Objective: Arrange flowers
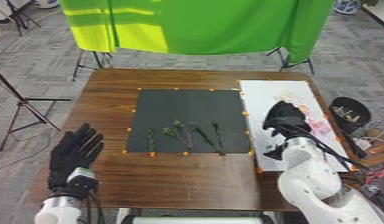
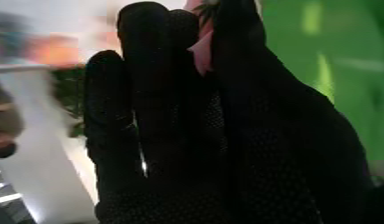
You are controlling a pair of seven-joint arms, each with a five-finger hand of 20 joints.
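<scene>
1. R hand (image 1: 284,118) over sheet (image 1: 256,100), pink bloom (image 2: 203,52) pinched.
2. L hand (image 1: 73,151) idle, fingers straight.
3. Stems (image 1: 152,142) on mat (image 1: 178,106).
4. Risks: excess grip, petals crush; insuff. grip, bloom slips/lands askew.

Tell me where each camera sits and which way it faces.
Head view: on the robot's head, facing forward and down at the table; left robot hand and right robot hand show.
Right wrist view: on that wrist, looking along the black-gloved fingers, past pink petals.
Both share the right robot hand and green cloth.
</scene>
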